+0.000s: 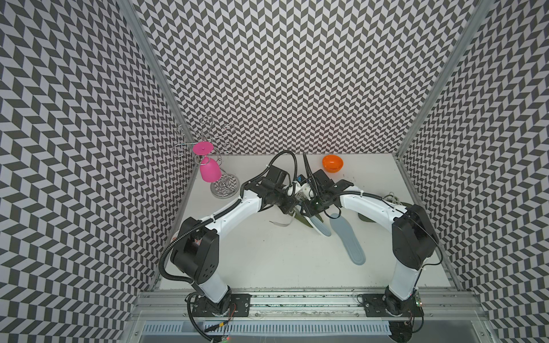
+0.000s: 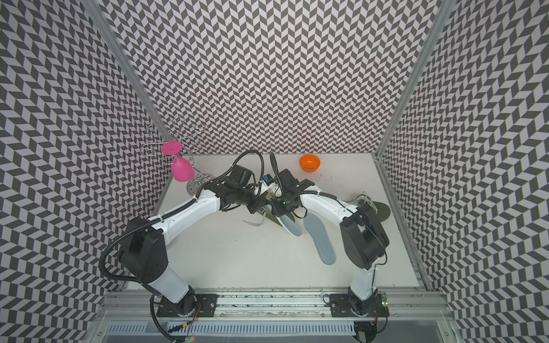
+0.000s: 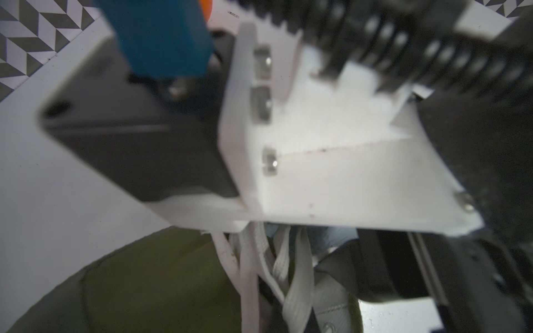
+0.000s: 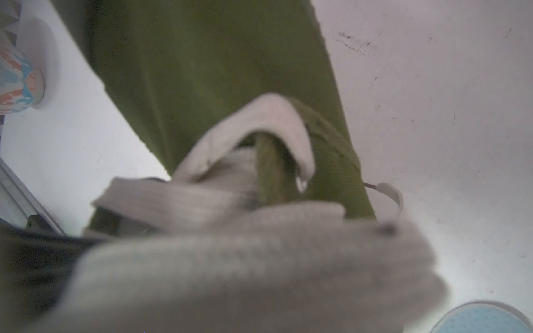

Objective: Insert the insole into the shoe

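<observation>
**Jaws crowd the shoe mouth**

In both top views the left gripper, pinched closed, seems to steady the green shoe. I cannot tell how the right gripper has its jaws. The grey insole sticks out of the shoe, half in. A second insole lies just beside. Left wrist: white laces clutter the opening. Right wrist: mostly blur, no jaws shown.

Two high eyes over the cell, two wrist cameras pressed close to the work.

Both top views look steeply down from above the arms' base rail toward the back wall, far enough off to take in the whole table and both arms, and they share almost the same scene. The left wrist camera sits very near a blurred white housing, with the green shoe beyond it. The right wrist camera faces that same shoe from close range.
</observation>
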{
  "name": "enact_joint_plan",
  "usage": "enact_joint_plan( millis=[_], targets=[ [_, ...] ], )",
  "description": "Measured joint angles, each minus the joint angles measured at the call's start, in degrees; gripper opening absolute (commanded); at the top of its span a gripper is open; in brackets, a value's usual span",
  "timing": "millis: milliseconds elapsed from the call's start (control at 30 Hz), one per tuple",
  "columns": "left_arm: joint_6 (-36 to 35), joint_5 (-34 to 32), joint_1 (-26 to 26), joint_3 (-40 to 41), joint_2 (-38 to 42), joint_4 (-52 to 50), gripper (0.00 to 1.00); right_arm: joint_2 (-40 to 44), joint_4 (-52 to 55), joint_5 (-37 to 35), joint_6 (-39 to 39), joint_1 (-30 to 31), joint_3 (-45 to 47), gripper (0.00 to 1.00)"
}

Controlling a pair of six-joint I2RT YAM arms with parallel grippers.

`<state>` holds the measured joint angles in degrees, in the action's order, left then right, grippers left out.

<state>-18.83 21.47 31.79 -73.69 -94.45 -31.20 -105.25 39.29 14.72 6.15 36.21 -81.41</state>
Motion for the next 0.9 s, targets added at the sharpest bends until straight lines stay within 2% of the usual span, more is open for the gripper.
enact_joint_plan(
  millis=[167,300,367,767,900],
  targets=[
    [1.7,3.8,-3.1,0.6,-1.5,1.2,0.01,-0.7,-3.5,-0.3,-1.1,0.0,0.5,0.41],
    [1.9,4.3,-3.8,2.2,-2.3,2.3,0.01,-0.9,-6.0,0.7,-1.8,0.0,1.0,0.62],
    [2.1,4.6,-3.8,3.0,-2.5,2.8,0.01,-0.9,-6.9,1.4,-2.0,0.0,1.0,0.66],
    [6.1,4.1,-4.5,3.2,-6.4,4.4,0.01,-0.5,-8.7,4.8,-0.3,-1.0,4.2,0.77],
    [6.7,3.5,-4.5,3.2,-6.4,4.8,0.01,1.0,-7.6,6.1,0.2,-2.0,4.2,0.78]
  ],
)
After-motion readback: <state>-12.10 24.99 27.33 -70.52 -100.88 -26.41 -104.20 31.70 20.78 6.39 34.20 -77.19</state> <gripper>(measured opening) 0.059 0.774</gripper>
